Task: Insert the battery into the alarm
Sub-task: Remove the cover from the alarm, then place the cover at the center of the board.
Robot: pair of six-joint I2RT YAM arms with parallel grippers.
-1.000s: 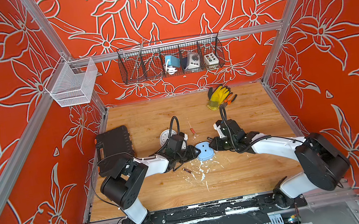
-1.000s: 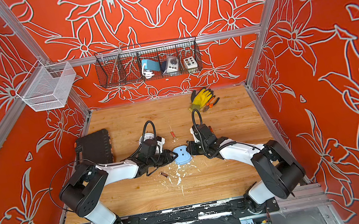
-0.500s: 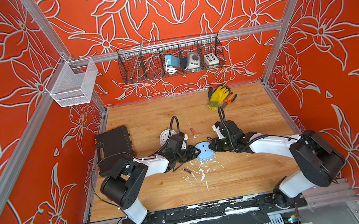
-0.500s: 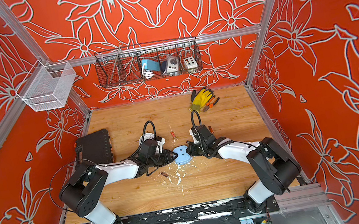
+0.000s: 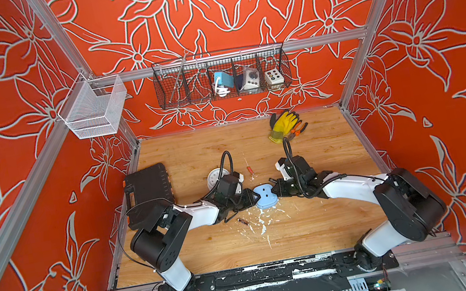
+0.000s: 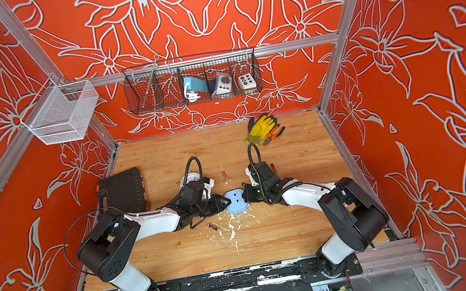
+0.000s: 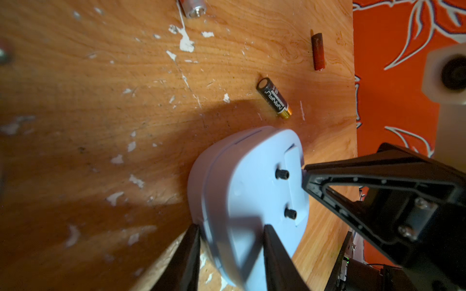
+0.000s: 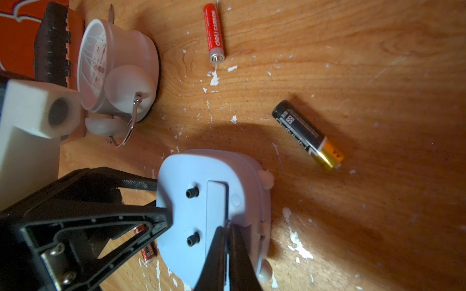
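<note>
Black and gold battery (image 5: 243, 221) lies loose on the wooden bench (image 5: 320, 228). Just in front of it, the blue alarm (image 5: 265, 199) lies back up. At its sides, the left claw (image 7: 230, 226) squeezes its edge; the right claw (image 8: 226, 228) is pinched closed, maybe touching its lid (image 8: 215, 201).

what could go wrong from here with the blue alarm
1. The right gripper is shut, tips at the edge of the battery cover; they may slip off without lifting it.
2. The left gripper pinches only the rim of the blue alarm, so a push might twist it loose.
3. The black battery lies loose nearby; a sliding alarm could knock it rolling.
</note>
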